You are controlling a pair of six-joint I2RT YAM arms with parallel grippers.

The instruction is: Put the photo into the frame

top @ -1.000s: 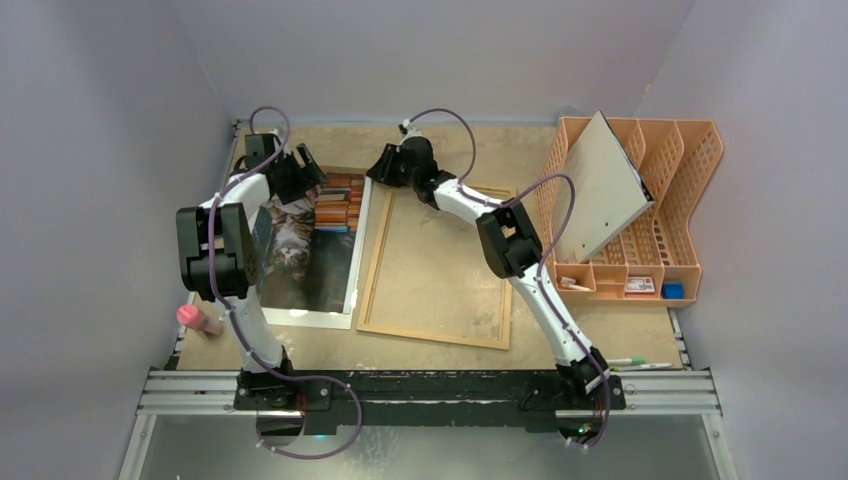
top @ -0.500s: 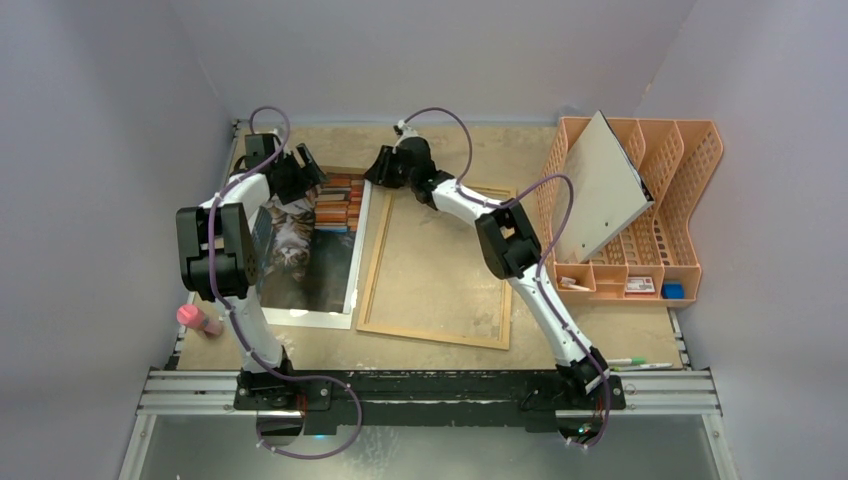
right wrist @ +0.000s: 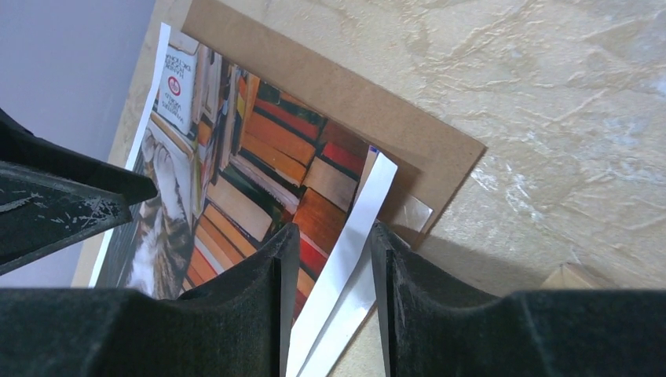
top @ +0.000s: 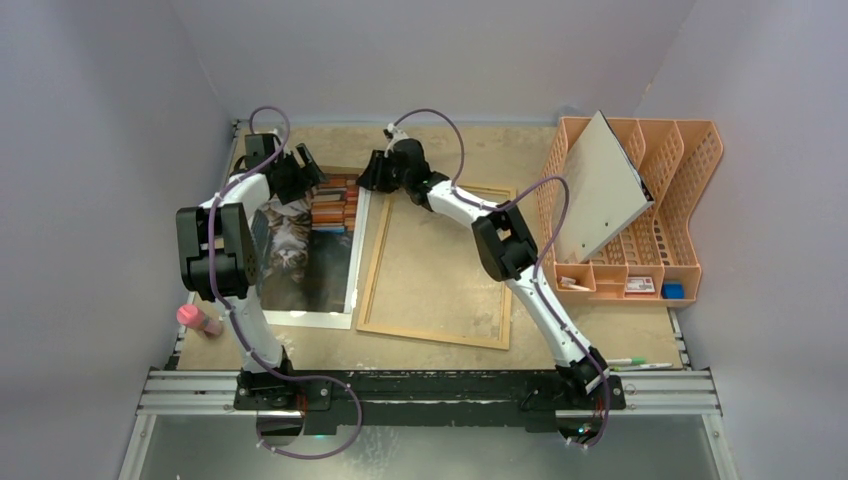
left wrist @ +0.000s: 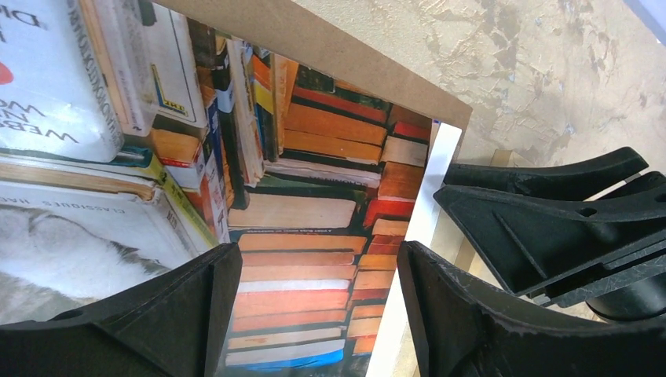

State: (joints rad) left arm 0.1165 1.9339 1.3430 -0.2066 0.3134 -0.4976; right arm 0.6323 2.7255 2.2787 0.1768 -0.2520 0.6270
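Observation:
The photo (top: 325,265), a tabby cat among stacked books, lies flat at the left of the table inside a white mat border (top: 358,250), on a brown board (right wrist: 377,110). The light-wood frame (top: 432,336) lies just right of it, empty, the table top showing through it. My left gripper (top: 305,172) hangs wide open over the photo's (left wrist: 314,212) far end, holding nothing. My right gripper (top: 368,180) is at the far right corner. Its fingers (right wrist: 334,236) stand apart, with the mat border (right wrist: 353,228) strip running between them.
An orange file rack (top: 660,200) stands at the right with a grey-white board (top: 600,190) leaning in it. A pink object (top: 195,318) lies at the table's near left edge. Pens (top: 630,362) lie near the right arm's base.
My right gripper has shifted a little left towards the photo's far right corner, and its jaws have widened slightly. The photo has shifted slightly left; the left arm and frame have not moved.

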